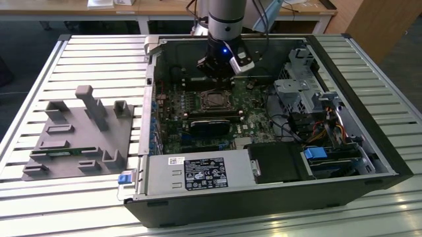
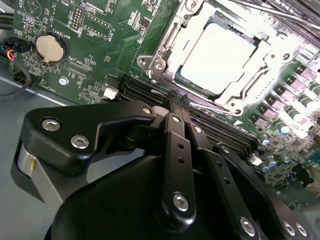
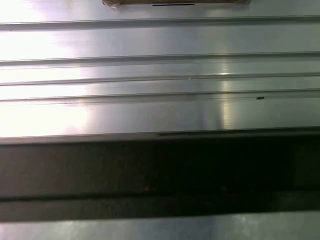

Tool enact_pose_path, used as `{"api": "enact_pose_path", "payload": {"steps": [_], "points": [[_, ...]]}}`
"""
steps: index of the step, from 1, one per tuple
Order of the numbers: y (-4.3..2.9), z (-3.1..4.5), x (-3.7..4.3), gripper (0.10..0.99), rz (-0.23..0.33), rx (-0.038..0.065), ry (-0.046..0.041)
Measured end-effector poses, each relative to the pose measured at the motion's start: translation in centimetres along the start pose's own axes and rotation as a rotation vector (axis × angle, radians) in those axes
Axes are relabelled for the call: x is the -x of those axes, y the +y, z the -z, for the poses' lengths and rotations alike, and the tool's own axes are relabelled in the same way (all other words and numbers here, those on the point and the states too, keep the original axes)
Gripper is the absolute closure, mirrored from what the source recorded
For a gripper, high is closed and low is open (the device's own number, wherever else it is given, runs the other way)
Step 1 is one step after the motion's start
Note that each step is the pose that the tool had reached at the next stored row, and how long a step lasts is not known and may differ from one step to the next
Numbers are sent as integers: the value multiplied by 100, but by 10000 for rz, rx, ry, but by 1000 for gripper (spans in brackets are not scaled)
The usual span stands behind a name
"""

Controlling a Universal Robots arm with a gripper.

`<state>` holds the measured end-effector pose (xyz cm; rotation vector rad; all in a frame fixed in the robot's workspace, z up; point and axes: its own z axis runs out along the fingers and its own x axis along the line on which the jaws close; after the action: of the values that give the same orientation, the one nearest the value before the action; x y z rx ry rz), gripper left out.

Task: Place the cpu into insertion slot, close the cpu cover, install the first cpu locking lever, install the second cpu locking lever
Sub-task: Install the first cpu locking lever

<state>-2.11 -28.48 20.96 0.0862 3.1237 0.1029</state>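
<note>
Claw: the black metal claw [image 1: 218,74] hangs inside the open black computer case [image 1: 369,163], just past the far side of the socket. Its fingers [image 2: 172,112] press together with nothing between them.
Chip: the small flat silver square chip [image 2: 217,60] lies in the dark square socket with a silvery rim [image 1: 214,100] on the green circuit board [image 2: 90,25].
Cover: the thin silvery metal frame plate [image 2: 170,47] lies flat around the chip.
Surface: the ribbed silver metal surface [image 1: 86,54] carries the case and a grey plastic holder block [image 1: 79,133], well apart from the claw.
</note>
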Motion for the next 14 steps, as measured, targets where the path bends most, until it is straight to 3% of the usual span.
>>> {"api": "enact_pose_path", "payload": {"steps": [14], "points": [[-3,-97,29,980,-3,-25,29]]}}
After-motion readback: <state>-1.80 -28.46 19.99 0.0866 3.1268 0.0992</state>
